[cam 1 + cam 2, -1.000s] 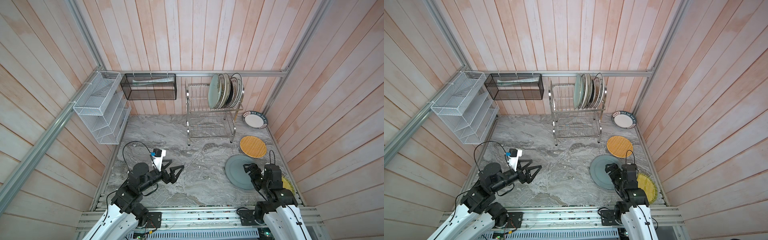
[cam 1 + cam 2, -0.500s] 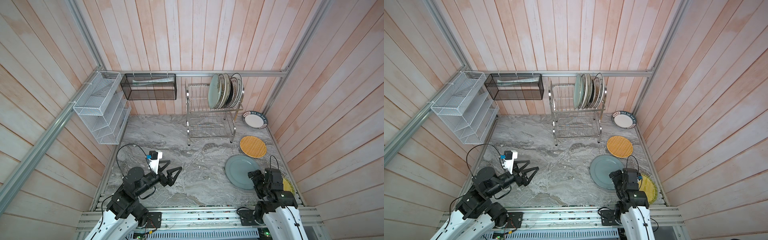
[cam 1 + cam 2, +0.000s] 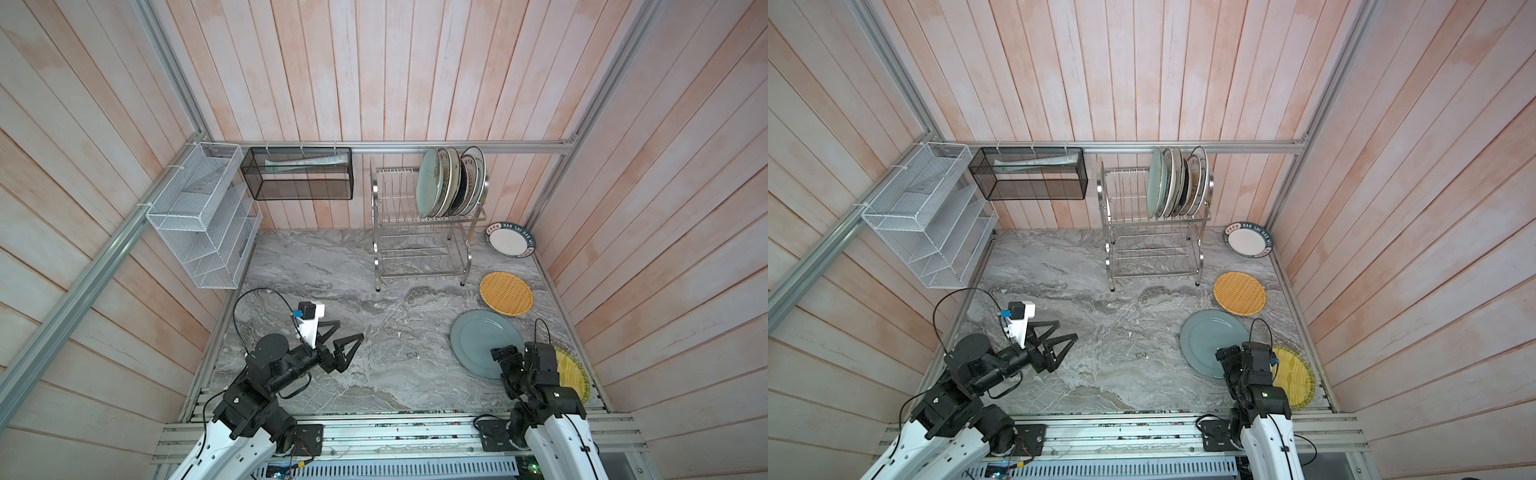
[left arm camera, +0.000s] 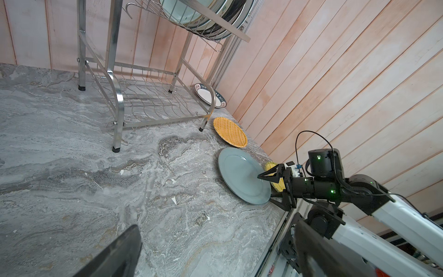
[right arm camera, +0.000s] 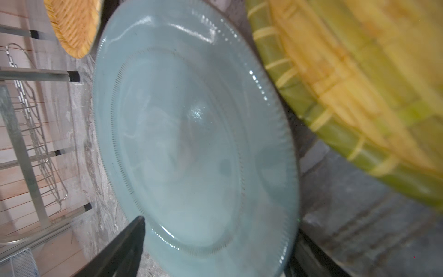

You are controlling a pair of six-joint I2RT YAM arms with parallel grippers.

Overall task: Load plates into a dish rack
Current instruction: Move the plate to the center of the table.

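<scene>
Got the R gripper spread apart around the near rim of the grey-blue plate, one finger over, one under. Not clamped afaict, can't tell if touching.

L gripper wide open, empty, hanging over bare counter, well apart from everything.

Progress-wise: roughly halfway imo. Already 5 or so plates upright in top tier of the rack, right end; bottom tier empty.

Left to load, all flat on the counter: grey-blue plate, orange woven plate, yellow plate partly under the R arm, white plate by the wall.
</scene>
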